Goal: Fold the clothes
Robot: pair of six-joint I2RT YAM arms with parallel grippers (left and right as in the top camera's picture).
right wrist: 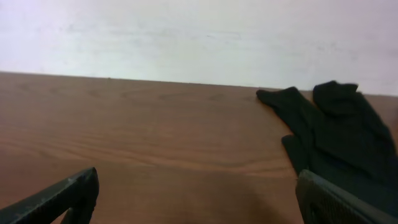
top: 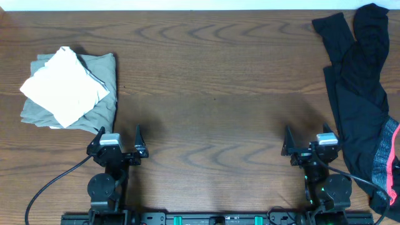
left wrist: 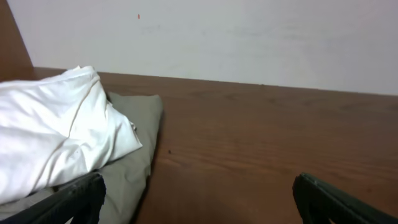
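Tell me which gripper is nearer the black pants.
Right. The right gripper sits open just beside the black pants; the left gripper is across the table, by the folded stack.

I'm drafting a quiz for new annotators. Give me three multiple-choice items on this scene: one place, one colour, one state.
1. Where do the black pants lie? A) right edge of the table B) centre C) left edge
2. The stack has a top piece coloured? A) red B) white C) black
3. The left end effector and right end effector are? A) both shut B) one shut C) both open, empty
Key: A, pants lie along the right side; B, it shows white; C, jaws spread, nothing between.
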